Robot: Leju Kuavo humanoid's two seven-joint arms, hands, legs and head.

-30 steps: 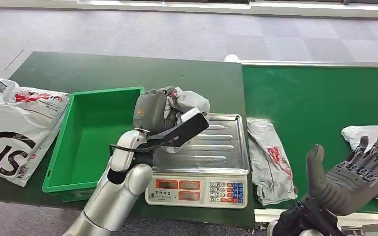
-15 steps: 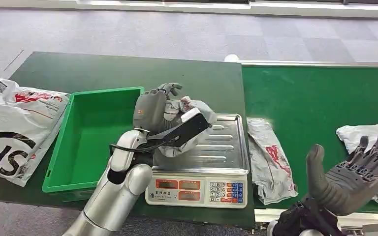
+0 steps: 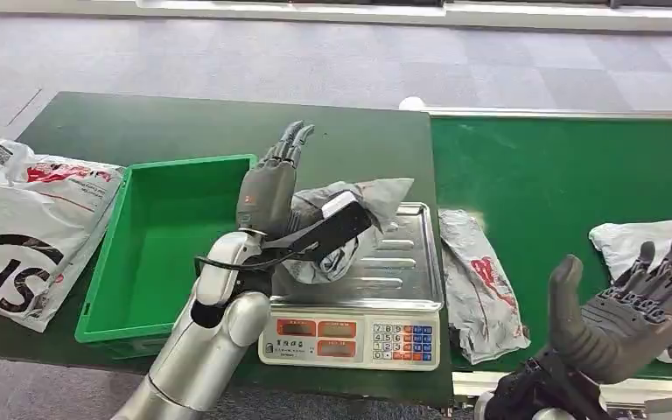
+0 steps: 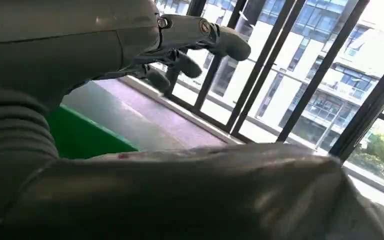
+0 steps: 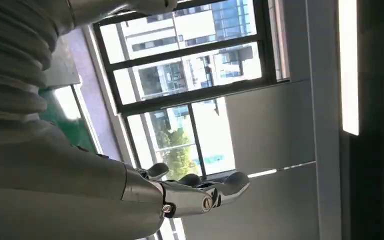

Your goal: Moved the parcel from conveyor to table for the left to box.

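Left hand point(image 3: 271, 179) is up over the far-left corner of the scale tray point(image 3: 407, 271), fingers point(image 3: 290, 140) stretched straight and apart, pointing away from the robot, holding nothing. Right beside its palm the grey parcel point(image 3: 354, 223) lies crumpled on the tray, its long axis slanting from the tray's near-left side up toward the far right, one flap pointing over the tray's far edge; whether the palm touches it cannot be told. In the left wrist view the parcel point(image 4: 220, 195) spreads wide below the outstretched fingers point(image 4: 215, 37). The scale sits just beside the green bin point(image 3: 162, 241) on the dark table point(image 3: 140, 127). Over on the conveyor point(image 3: 569, 175), the right hand point(image 3: 634, 311) hangs palm-open, fingers spread, holding nothing, above a white bag point(image 3: 630, 245). A second grey parcel point(image 3: 481, 284) lies lengthwise between scale and that hand.
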